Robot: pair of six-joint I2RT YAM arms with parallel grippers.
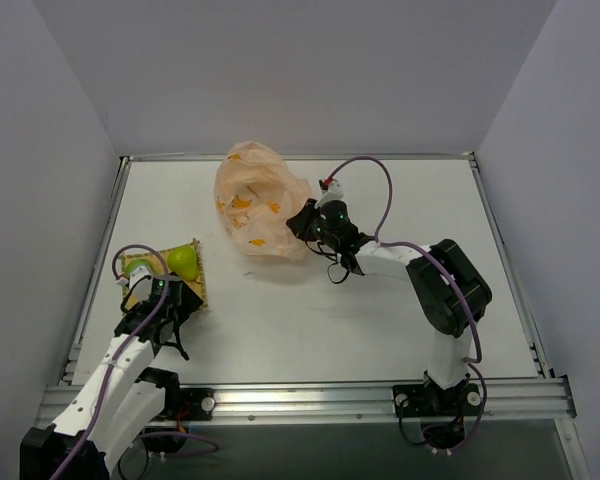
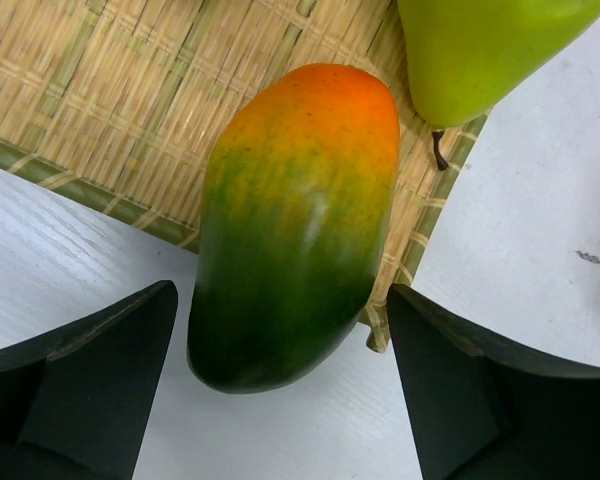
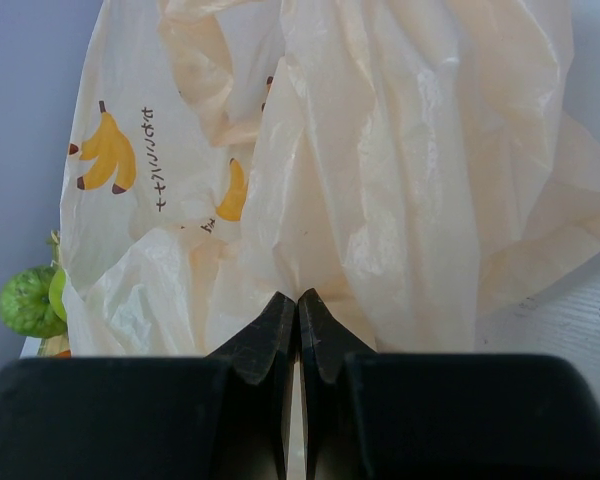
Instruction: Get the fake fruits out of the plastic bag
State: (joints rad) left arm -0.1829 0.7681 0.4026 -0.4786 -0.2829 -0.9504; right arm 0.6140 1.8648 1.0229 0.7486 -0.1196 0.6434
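The plastic bag (image 1: 252, 203) is a crumpled peach-cream heap with banana prints, standing at the back middle of the table. My right gripper (image 1: 305, 222) is at its right side. In the right wrist view the right gripper (image 3: 298, 300) is shut on a fold of the bag (image 3: 400, 150). Fake fruits lie on the woven mat (image 1: 198, 288): a green pear (image 1: 185, 262) and another green fruit (image 1: 137, 267). My left gripper (image 1: 158, 290) hovers over the mat's near edge. In the left wrist view the left gripper (image 2: 282, 295) is open around a green-to-orange mango (image 2: 300, 220), without touching it.
The mango lies half on the mat (image 2: 100, 100) and half on the white table, with the pear (image 2: 480, 50) just beyond it. A bumpy green fruit (image 3: 25, 300) shows past the bag's left edge. Grey walls enclose the table on three sides.
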